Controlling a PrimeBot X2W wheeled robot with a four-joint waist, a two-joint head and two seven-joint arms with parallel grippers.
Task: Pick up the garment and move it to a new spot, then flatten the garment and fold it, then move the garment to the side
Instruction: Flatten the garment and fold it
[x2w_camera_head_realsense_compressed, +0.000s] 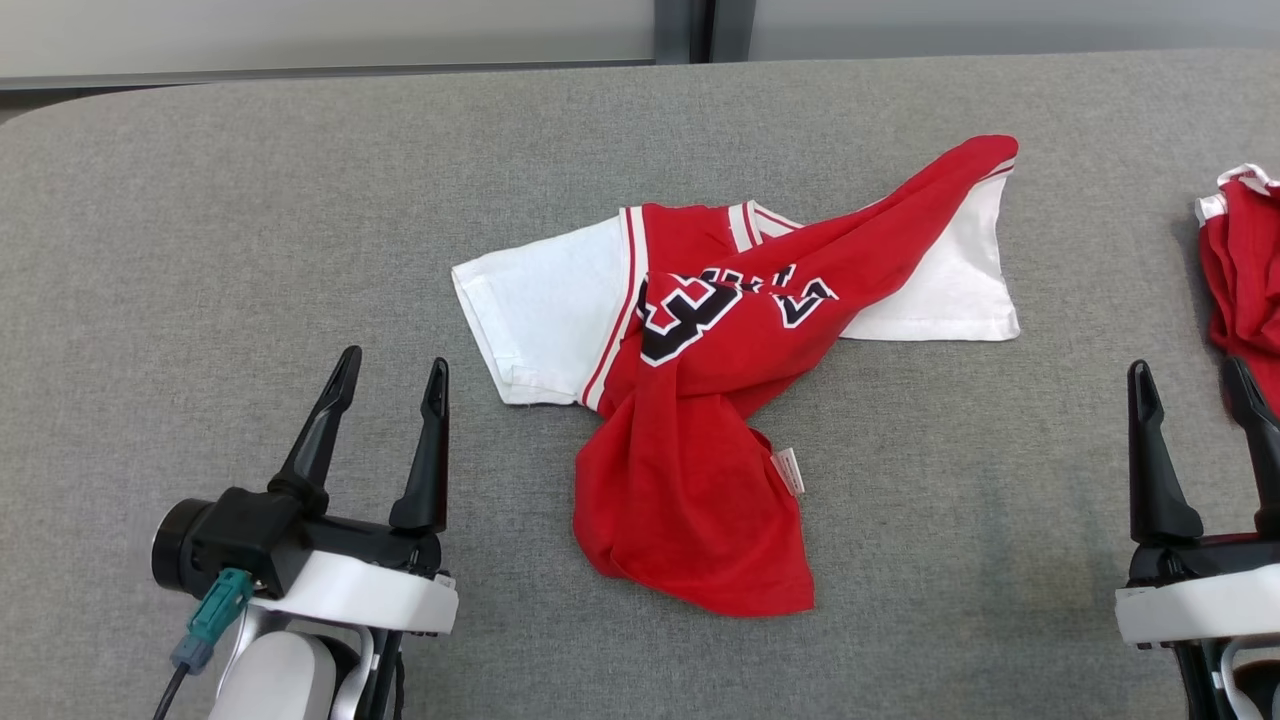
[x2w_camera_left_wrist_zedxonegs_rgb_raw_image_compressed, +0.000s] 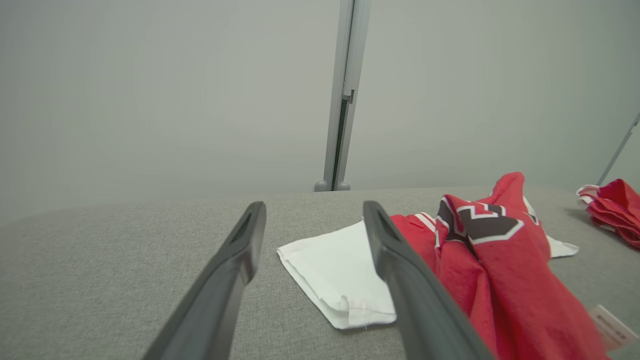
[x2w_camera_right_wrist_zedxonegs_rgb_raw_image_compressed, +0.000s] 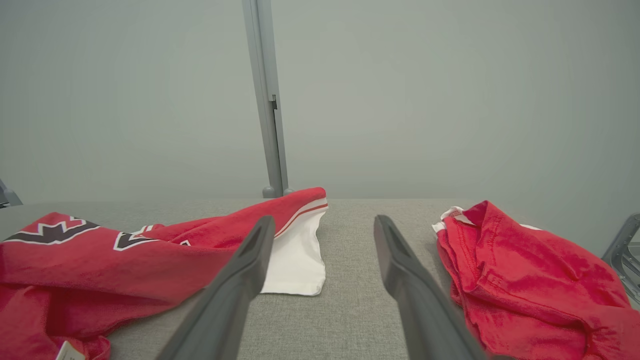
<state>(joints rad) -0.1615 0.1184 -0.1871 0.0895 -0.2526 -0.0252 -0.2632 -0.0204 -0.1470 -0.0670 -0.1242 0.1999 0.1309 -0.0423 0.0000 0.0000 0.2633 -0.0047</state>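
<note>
Left pincer (x2w_camera_head_realsense_compressed: 394, 358) at 7 o'clock and right pincer (x2w_camera_head_realsense_compressed: 1186, 365) at 5 o'clock, both spread wide, empty. Garment (x2w_camera_head_realsense_compressed: 700, 420) lies mid-table (x2w_camera_head_realsense_compressed: 200, 200), at 12 o'clock from them. Red body twisted, bunched hem nearest, white sleeves at 9 and 3. Judged light, limp, not slippery; will sag and drag. Best hold: hem bunch or sleeve edges. Second red heap (x2w_camera_head_realsense_compressed: 1245, 270) at far 3 o'clock.

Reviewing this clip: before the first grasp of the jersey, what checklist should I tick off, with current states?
1. Left gripper open, holding nothing: ok.
2. Right gripper open, holding nothing: ok.
3. Jersey lies within the table edges: ok.
4. Jersey flat: not ok, twisted and bunched.
5. Jersey apart from second red garment: ok.
6. Right gripper apart from that second garment: ok.
</note>
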